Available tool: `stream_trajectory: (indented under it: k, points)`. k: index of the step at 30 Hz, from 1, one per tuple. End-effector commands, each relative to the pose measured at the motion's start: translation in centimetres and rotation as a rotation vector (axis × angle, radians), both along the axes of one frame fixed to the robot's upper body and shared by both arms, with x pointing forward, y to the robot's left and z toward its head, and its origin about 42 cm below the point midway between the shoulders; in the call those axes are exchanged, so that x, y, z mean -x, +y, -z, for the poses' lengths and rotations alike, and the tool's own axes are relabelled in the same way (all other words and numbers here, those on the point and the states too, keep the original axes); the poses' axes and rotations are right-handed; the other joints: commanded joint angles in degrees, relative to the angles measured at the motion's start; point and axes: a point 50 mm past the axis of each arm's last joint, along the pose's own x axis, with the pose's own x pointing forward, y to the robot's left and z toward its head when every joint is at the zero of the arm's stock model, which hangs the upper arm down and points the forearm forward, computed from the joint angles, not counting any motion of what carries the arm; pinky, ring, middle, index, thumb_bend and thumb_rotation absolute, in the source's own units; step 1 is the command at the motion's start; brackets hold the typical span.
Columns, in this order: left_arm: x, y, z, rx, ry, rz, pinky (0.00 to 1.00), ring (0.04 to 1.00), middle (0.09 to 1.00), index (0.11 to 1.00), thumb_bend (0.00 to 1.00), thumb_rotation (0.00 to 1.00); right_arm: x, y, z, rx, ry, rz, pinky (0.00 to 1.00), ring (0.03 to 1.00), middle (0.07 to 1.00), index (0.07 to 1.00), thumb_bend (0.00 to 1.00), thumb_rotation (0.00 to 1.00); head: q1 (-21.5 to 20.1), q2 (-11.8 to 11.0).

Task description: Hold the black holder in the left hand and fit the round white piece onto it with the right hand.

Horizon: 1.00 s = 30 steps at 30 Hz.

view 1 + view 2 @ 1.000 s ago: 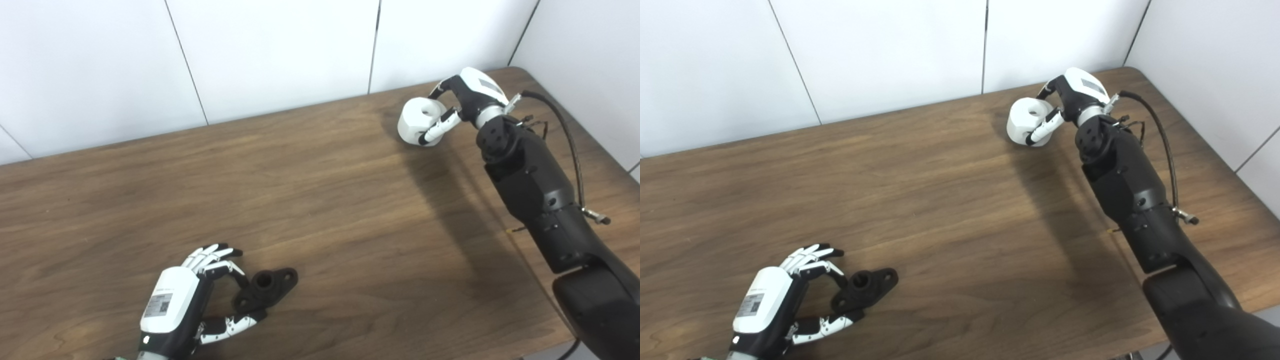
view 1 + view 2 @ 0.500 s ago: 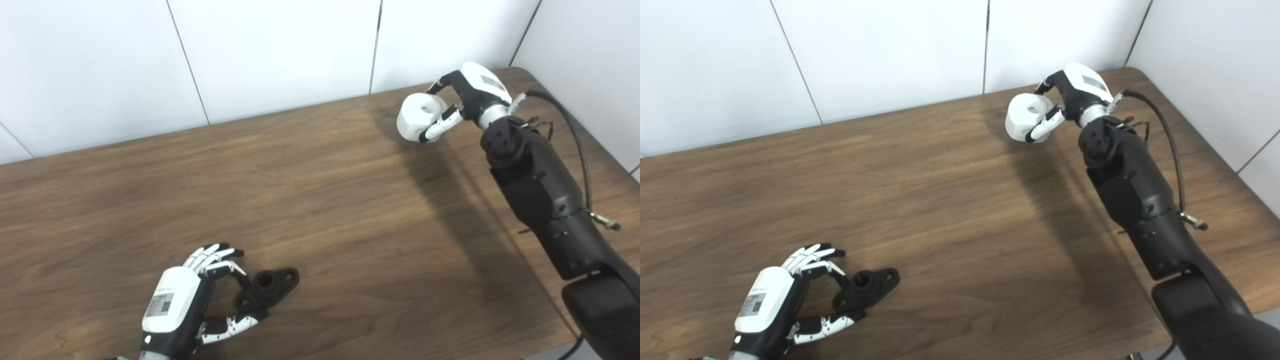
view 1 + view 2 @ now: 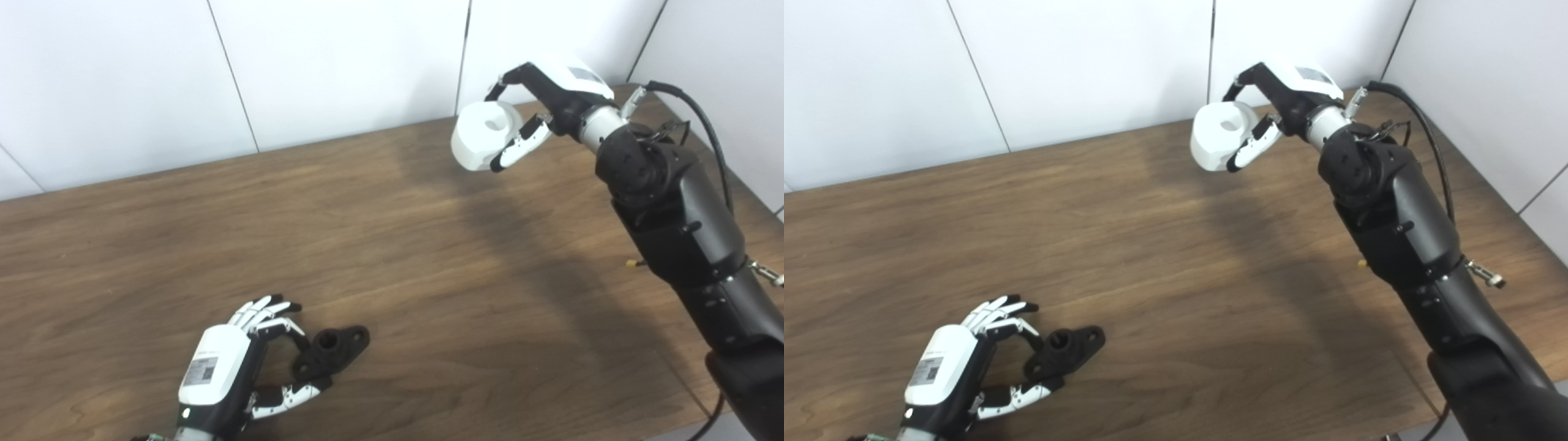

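The black holder [image 3: 334,350] lies flat on the wooden table [image 3: 398,245] near the front left, with a raised socket in its middle. My left hand [image 3: 223,367] rests beside it. Its curled fingers and thumb bracket the holder's near end, with a gap still showing between them. Far to the right, my right hand [image 3: 551,101] is shut on the round white piece [image 3: 481,138], fingers on its far side and thumb on its near side. The piece hangs above the table near the back wall, its central hole facing up.
White wall panels [image 3: 343,61] close off the table's back edge and the right side. A black cable [image 3: 704,122] loops off the right forearm. The table's front right edge [image 3: 674,422] is near the right arm.
My right hand has lifted the white piece off the table and carried it left, toward the middle. The left hand and the holder have stayed put.
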Motion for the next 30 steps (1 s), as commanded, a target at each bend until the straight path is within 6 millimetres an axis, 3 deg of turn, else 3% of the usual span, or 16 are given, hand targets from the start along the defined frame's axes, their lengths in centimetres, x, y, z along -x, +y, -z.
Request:
stream_trajectory:
  k: [1, 10, 21, 24, 30]
  points:
    - [0.6, -0.5, 1.7, -0.070, 0.086, 0.007, 0.89, 0.897, 0.812, 0.488, 0.52, 0.04, 0.8, 1.0, -2.6, 0.027, -0.080, -0.033, 0.84, 0.864, 0.755, 0.482, 0.53, 0.14, 0.35, 0.22]
    - [0.5, -1.7, 1.8, -0.082, 0.090, 0.011, 0.91, 0.915, 0.825, 0.489, 0.52, 0.05, 3.9, 5.3, -3.0, 0.004, -0.049, -0.162, 0.85, 0.884, 0.760, 0.482, 0.53, 0.14, 3.41, 1.70]
    - [0.3, -2.4, 1.7, -0.071, 0.097, 0.005, 0.93, 0.922, 0.830, 0.489, 0.52, 0.04, 6.6, 10.6, 0.6, -0.052, 0.042, -0.291, 0.79, 0.881, 0.760, 0.481, 0.53, 0.14, 5.71, 3.01]
    - [0.2, -2.7, 1.7, -0.077, 0.101, 0.003, 0.94, 0.926, 0.831, 0.489, 0.52, 0.04, 7.3, 11.6, 1.2, -0.057, 0.049, -0.328, 0.77, 0.881, 0.752, 0.481, 0.53, 0.14, 6.38, 3.42]
    - [0.0, -3.1, 1.8, -0.075, 0.090, 0.005, 0.95, 0.926, 0.827, 0.489, 0.52, 0.05, 8.3, 12.8, 1.9, -0.072, 0.075, -0.388, 0.82, 0.887, 0.756, 0.481, 0.53, 0.14, 7.51, 3.96]
